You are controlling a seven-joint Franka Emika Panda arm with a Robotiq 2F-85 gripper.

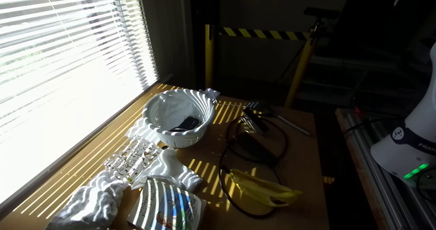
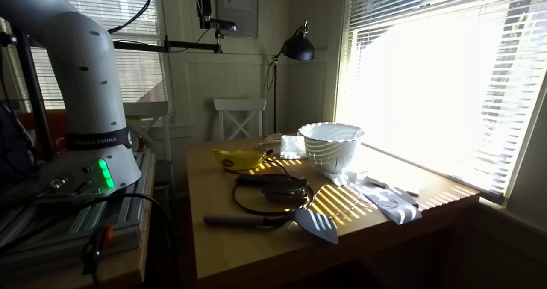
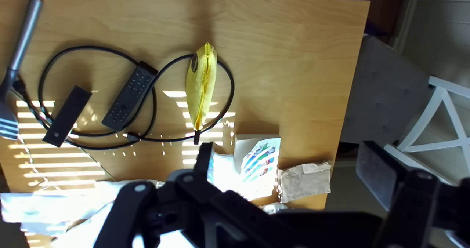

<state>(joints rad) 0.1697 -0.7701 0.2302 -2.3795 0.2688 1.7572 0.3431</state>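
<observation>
where the surface (image 3: 293,64) starts, on the left of the wrist view: a spatula (image 3: 15,62) lies with its gray handle up top and its wide dark end below, bands of sun on it.
dark bar (image 3: 67,116): next along, lying slanted across a thin black cable (image 3: 90,47) that makes big loops.
remote (image 3: 126,97): just right of the bar, slanted too, buttons up, with the cable by its right side.
yellow pouch (image 3: 201,88): shaped like a banana, lying on the surface over a loop of the cable; in both exterior views it is well apart from the white bowl (image 1: 180,140).
tool (image 3: 290,167): its two fingers are spread wide, up above the surface.
book (image 3: 260,160): seen in the gap between the fingers, toward the left of it, picture cover facing up and striped by light.
brown paper (image 3: 306,182): crumpled, just beside the book, also seen in that gap, by the edge of the surface.
chair (image 3: 385,90): past that edge, gray seat and white back.
</observation>
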